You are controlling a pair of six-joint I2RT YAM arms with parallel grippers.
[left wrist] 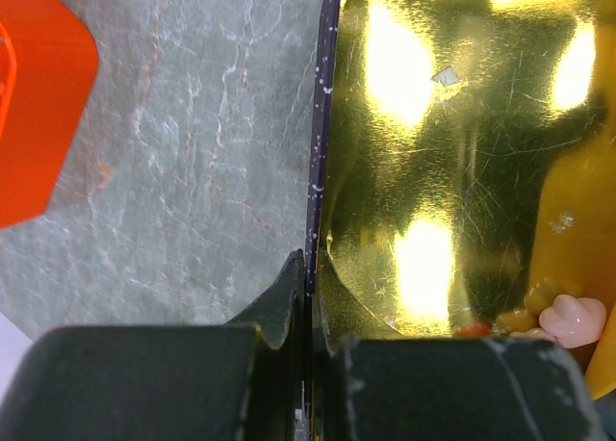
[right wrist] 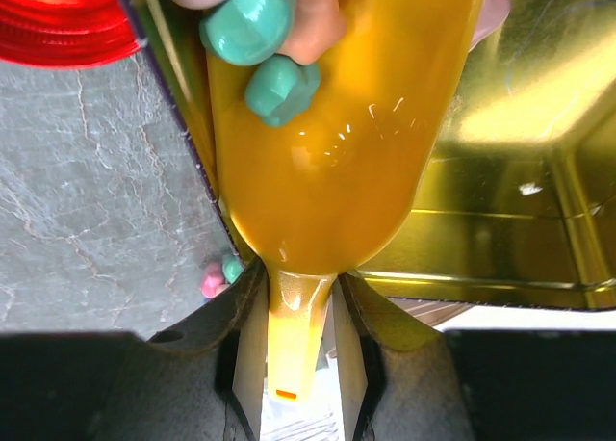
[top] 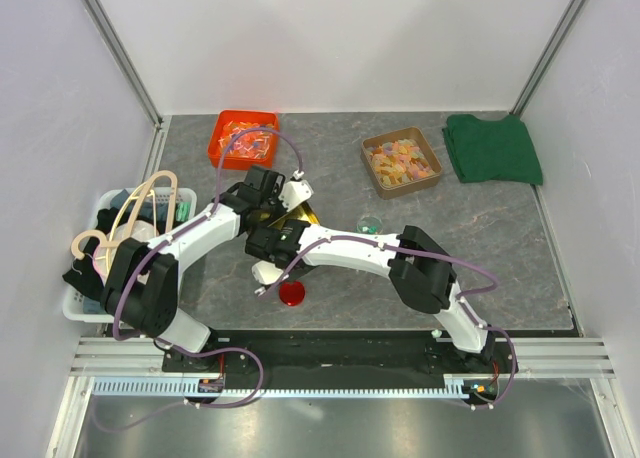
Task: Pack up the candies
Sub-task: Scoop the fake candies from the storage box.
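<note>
The left gripper point(left wrist: 306, 316) is pinched shut on the tin's point(left wrist: 433, 171) wall, over the left part of the tabletop point(right wrist: 87, 191). The right gripper point(right wrist: 298, 335) squeezes the yellow scoop's point(right wrist: 327, 171) handle. Candies point(right wrist: 255, 27) sit in the scoop, over the tin. Tip it crooked and they may spill outside, like the loose candies point(right wrist: 219, 275) beside the tin.
</note>
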